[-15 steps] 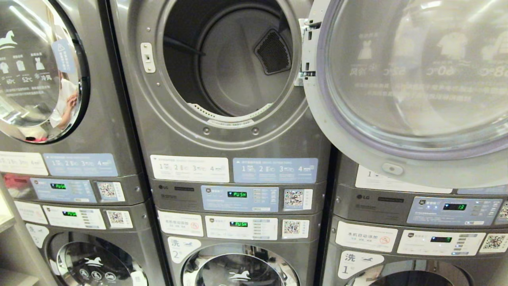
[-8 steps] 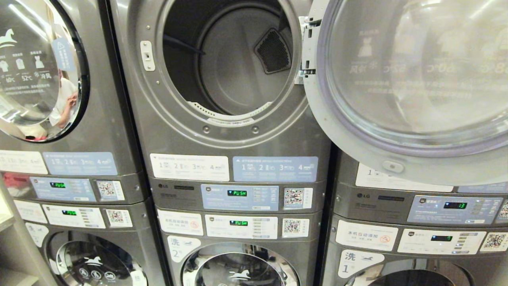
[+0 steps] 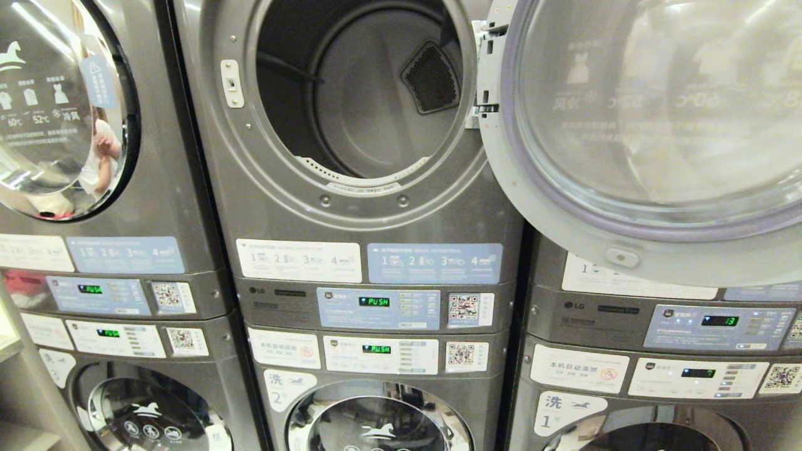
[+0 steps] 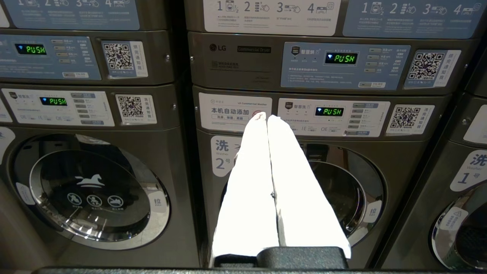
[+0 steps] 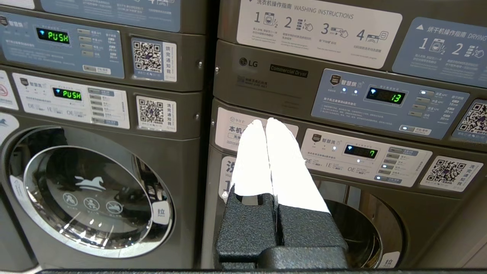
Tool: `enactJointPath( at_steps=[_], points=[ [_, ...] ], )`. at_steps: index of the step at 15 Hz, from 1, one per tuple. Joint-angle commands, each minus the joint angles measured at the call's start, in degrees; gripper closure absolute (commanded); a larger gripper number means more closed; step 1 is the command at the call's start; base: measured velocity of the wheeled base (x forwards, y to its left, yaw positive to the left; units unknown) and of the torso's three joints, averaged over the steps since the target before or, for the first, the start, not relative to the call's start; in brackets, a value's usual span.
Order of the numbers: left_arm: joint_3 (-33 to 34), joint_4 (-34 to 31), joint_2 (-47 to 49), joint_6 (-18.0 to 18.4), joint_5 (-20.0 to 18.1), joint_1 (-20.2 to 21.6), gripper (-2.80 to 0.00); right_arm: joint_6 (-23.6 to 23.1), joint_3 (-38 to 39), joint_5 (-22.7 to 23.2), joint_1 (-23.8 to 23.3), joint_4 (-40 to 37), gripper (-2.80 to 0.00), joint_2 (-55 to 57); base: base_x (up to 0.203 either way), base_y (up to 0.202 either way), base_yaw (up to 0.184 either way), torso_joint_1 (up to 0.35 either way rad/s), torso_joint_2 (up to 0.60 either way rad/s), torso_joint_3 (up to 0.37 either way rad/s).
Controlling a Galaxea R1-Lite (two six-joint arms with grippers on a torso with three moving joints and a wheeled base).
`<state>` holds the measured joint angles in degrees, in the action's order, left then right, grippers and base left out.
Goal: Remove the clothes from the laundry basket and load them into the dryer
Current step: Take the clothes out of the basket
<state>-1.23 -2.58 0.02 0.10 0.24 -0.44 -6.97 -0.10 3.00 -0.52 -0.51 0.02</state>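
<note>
Nearest, the left gripper (image 4: 267,116) and right gripper (image 5: 266,121) are pointing at the lower washers, white fingers pressed together, holding nothing. Beyond and above, the dryer (image 3: 360,94) is standing empty — its round door (image 3: 639,131) hanging wide open to the right.

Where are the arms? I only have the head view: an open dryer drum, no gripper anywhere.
Observer: The left gripper points at the washer marked 2, jaws shut and empty.
Operator: And the other one?
Observer: The right gripper faces the washer marked 1, jaws shut too, holding nothing.
Operator: Any basket or clothes down there?
Observer: Neither wrist view shows a basket or clothes, only machine fronts.
</note>
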Motion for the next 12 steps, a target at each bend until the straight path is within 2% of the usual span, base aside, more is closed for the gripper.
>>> enactJointPath(
  at_steps=[1, 12],
  points=[
    [0.0, 0.0, -0.1, 0.0, 0.0, 0.0, 0.00, -0.1, 0.0, 0.1, 0.0, 0.1, 0.00, -0.1, 0.000, 0.000, 0.000, -0.042, 0.10, 0.055],
    [0.0, 0.0, -0.1, 0.0, 0.0, 0.0, 0.00, 0.0, 0.1, 0.0, 0.0, 0.1, 0.00, -0.1, 0.000, 0.000, 0.000, -0.058, 0.13, 0.068]
  ],
)
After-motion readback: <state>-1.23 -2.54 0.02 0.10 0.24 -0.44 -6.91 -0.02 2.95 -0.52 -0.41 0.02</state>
